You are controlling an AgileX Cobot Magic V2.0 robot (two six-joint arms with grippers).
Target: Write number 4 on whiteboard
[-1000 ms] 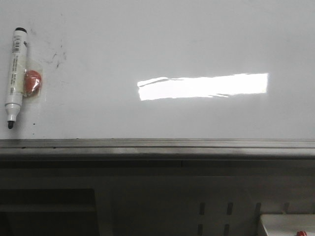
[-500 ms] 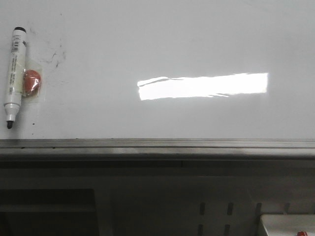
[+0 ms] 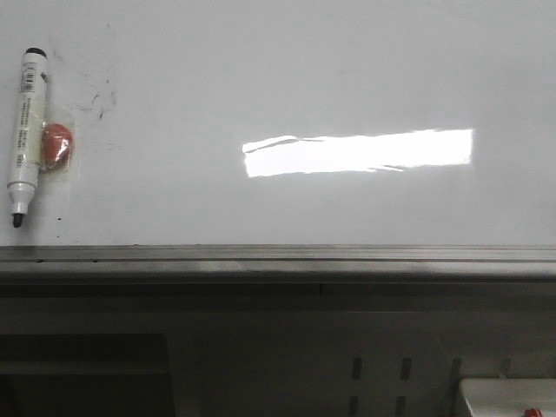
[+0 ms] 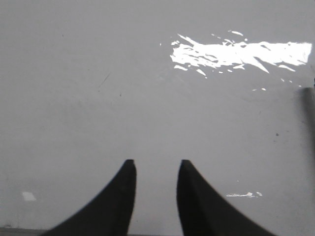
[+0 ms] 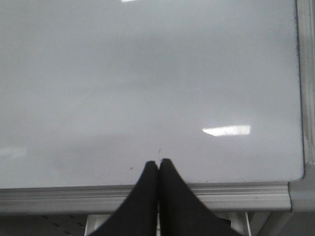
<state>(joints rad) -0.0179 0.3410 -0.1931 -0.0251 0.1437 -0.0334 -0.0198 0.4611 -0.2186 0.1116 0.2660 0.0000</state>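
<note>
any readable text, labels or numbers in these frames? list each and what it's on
No text here can be read.
Marker: a printed label on the barrel, too small and blurred to read.
Whiteboard: no number or word written; only faint dark smudges near the marker.
Red object beside the marker: no lettering visible.

— How's the light?
— Dim and grey. One hard rectangular glare burns on the whiteboard [image 3: 347,69], right of centre.
— Sharpness?
— Soft, grainy. Below the bottom rail [image 3: 278,258] everything sinks into shadow.
</note>
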